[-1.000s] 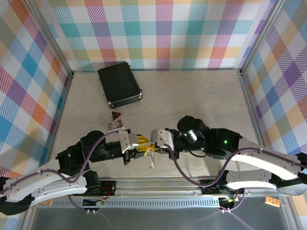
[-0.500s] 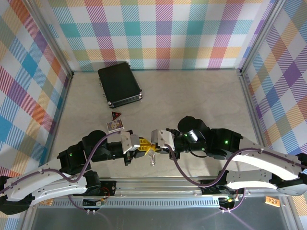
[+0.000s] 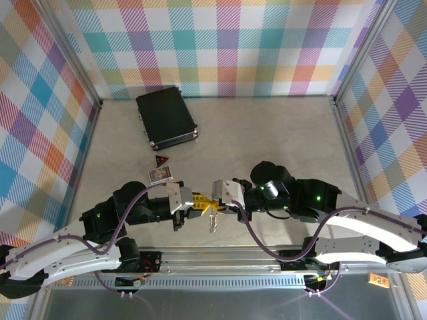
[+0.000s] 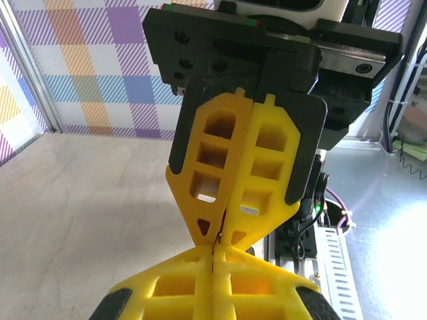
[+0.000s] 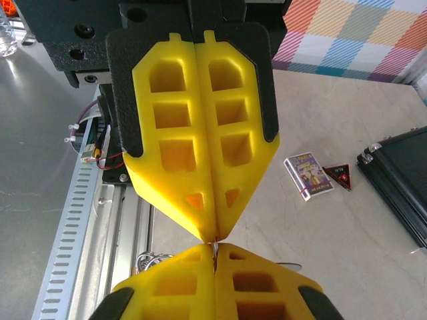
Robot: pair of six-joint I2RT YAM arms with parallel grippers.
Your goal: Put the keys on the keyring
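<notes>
My left gripper [image 3: 199,201] and right gripper [image 3: 217,202] meet tip to tip high over the table's near edge. Both are shut. A thin metal edge runs between the pinched fingertips of both. The silver keyring [image 3: 213,221] hangs just below where they meet. In the right wrist view its small rings [image 5: 148,260] poke out under my right gripper [image 5: 215,253], with the left gripper's yellow fingers [image 5: 200,147] facing it. The left wrist view has my left gripper [image 4: 215,257] against the right one's fingers [image 4: 240,167]. The teal-headed key is hidden.
A black rectangular case [image 3: 165,118] lies at the back left. A small picture card box [image 3: 160,175] and a red-and-black triangle [image 3: 161,160] lie just behind the left gripper. A slotted metal rail [image 3: 220,257] runs along the near edge under the grippers.
Both grippers stay pinched together and have drifted slightly right. The hanging silver piece has swung a little and hangs shorter below the fingertips.
</notes>
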